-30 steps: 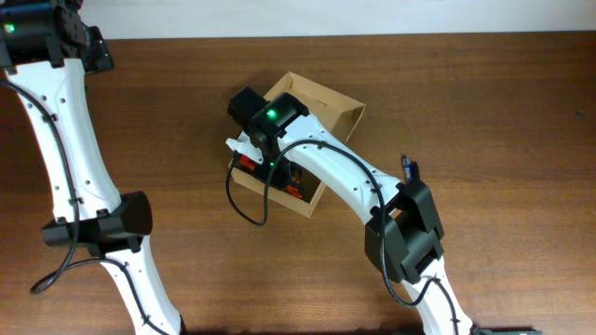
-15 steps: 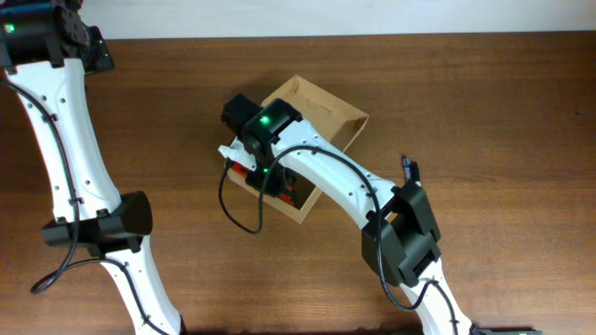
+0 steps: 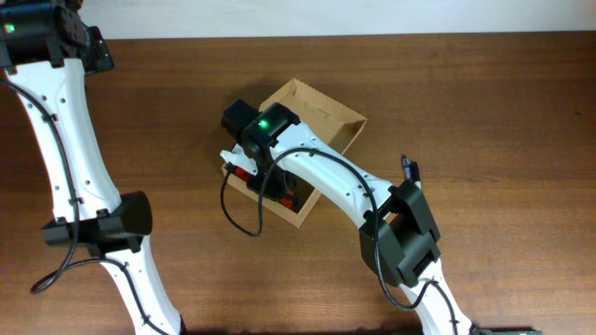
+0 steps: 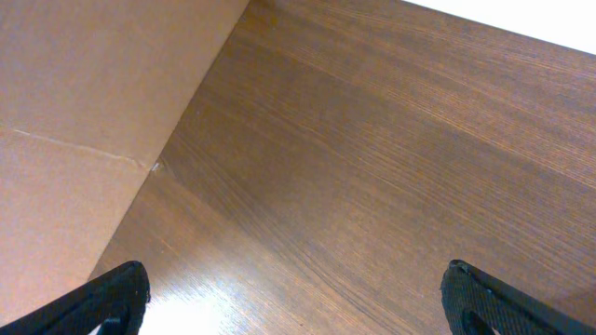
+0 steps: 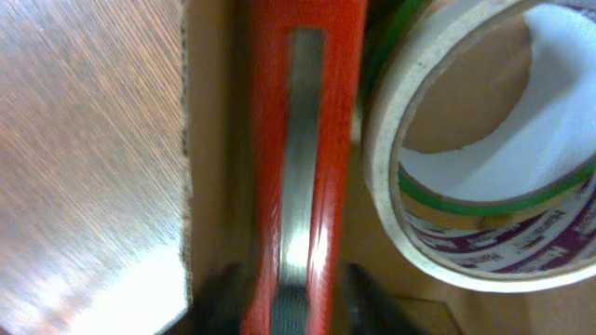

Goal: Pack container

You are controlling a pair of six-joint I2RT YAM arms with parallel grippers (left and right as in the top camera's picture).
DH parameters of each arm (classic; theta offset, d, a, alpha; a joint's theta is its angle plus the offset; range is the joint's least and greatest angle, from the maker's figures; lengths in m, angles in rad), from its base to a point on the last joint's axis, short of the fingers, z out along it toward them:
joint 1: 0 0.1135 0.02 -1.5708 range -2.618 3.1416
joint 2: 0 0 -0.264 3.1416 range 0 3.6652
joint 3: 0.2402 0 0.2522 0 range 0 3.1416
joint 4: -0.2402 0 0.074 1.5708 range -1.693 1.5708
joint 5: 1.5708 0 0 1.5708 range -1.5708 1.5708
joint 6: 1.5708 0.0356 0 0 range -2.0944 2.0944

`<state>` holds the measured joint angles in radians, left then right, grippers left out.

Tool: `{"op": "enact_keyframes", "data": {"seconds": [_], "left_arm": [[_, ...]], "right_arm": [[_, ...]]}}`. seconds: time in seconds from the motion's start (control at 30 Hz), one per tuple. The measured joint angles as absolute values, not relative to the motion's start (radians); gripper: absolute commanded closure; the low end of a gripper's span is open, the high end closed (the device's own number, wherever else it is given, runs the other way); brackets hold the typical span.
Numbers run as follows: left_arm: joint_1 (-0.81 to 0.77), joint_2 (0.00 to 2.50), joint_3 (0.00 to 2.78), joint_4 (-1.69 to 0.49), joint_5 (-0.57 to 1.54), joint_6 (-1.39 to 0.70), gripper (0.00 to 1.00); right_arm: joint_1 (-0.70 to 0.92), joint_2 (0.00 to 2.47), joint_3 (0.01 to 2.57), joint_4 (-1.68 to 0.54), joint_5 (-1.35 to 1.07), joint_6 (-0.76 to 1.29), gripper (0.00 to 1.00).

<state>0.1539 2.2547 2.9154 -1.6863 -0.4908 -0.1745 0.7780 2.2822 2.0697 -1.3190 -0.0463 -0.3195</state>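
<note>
The container (image 3: 328, 110) is an open tan cardboard box in the middle of the table. My right gripper (image 3: 244, 165) reaches into its front left corner. In the right wrist view the right gripper (image 5: 289, 300) is opening around a red utility knife (image 5: 326, 140) with a metal slot, lying along the box's inner wall (image 5: 209, 186). A tape roll (image 5: 384, 167) with green and purple print lies beside it inside the box. My left gripper (image 4: 293, 300) is open and empty above bare table; it is in the overhead view at the far left.
A small blue and black object (image 3: 408, 168) lies on the table right of the box. A flat tan cardboard surface (image 4: 84, 112) with a crease fills the left of the left wrist view. The left arm (image 3: 70, 167) stands along the table's left side.
My right gripper has moved a little toward me inside the box. The box has shifted and turned slightly with it. The left arm has not moved.
</note>
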Motion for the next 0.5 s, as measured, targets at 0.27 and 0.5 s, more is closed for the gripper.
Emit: {"op": "enact_keyframes", "data": {"seconds": [0.27, 0.5], "left_arm": [[0.154, 2.255, 2.915, -1.686, -0.491, -0.175, 0.0], [0.154, 2.255, 2.916, -1.686, -0.491, -0.175, 0.0]], "right_arm": [[0.778, 2.282, 2.07, -1.319, -0.01, -0.302, 0.47], [0.778, 2.261, 2.123, -1.401, 0.054, -0.275, 0.47]]}}
